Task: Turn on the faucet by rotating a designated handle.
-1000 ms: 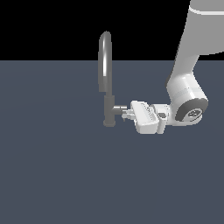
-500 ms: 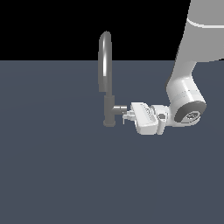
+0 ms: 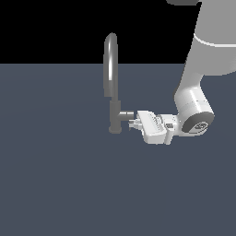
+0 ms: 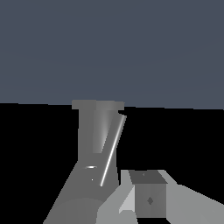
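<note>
The grey faucet [image 3: 114,110] stands upright with its arched spout [image 3: 110,55] high above, on the dark floor. A stubby horizontal cylinder [image 3: 126,114] projects from its body toward the exterior view's right. My gripper [image 3: 135,121] reaches in from that side, its fingertips at the end of that cylinder and slightly below it. In the wrist view the faucet body [image 4: 92,135] shows with the handle [image 4: 112,151], a thin bright rod slanting across it. One finger [image 4: 148,199] shows close beside the rod; the other is at the bottom right. The jaws look apart.
The dark grey floor [image 3: 60,184] spreads around the faucet. My white arm [image 3: 193,106] comes down from the top of the exterior view's right side.
My gripper's fingertips have dropped slightly at the end of the handle's cylinder and the hand has tilted a little. The faucet's body and spout have not moved.
</note>
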`<state>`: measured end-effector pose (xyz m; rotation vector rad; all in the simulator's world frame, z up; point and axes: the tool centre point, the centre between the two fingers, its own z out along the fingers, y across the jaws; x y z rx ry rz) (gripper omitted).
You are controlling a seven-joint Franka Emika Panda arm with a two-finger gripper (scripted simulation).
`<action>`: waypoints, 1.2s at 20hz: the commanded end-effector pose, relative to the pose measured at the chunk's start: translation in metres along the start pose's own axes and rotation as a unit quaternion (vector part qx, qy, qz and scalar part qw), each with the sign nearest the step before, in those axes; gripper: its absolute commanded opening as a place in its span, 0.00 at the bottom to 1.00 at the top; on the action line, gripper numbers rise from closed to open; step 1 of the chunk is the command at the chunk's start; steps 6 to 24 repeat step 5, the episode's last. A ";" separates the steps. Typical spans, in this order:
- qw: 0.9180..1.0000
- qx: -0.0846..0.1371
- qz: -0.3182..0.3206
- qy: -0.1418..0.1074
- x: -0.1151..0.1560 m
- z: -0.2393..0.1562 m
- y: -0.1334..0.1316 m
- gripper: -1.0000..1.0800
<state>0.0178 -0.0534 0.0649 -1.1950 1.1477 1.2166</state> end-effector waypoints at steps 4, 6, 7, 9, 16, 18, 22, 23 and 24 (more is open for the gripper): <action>0.999 0.020 0.014 0.024 0.042 0.001 -0.014 0.00; 0.999 0.020 0.014 0.024 0.042 0.001 -0.014 0.00; 0.999 0.020 0.014 0.024 0.042 0.001 -0.014 0.00; 0.999 0.020 0.014 0.024 0.042 0.001 -0.014 0.00; 0.999 0.020 0.014 0.024 0.042 0.001 -0.014 0.00; 0.999 0.020 0.014 0.024 0.042 0.001 -0.014 0.00; 0.999 0.020 0.014 0.024 0.042 0.001 -0.014 0.00; 0.999 0.020 0.014 0.024 0.042 0.001 -0.014 0.00; 0.999 0.020 0.014 0.024 0.042 0.001 -0.014 0.00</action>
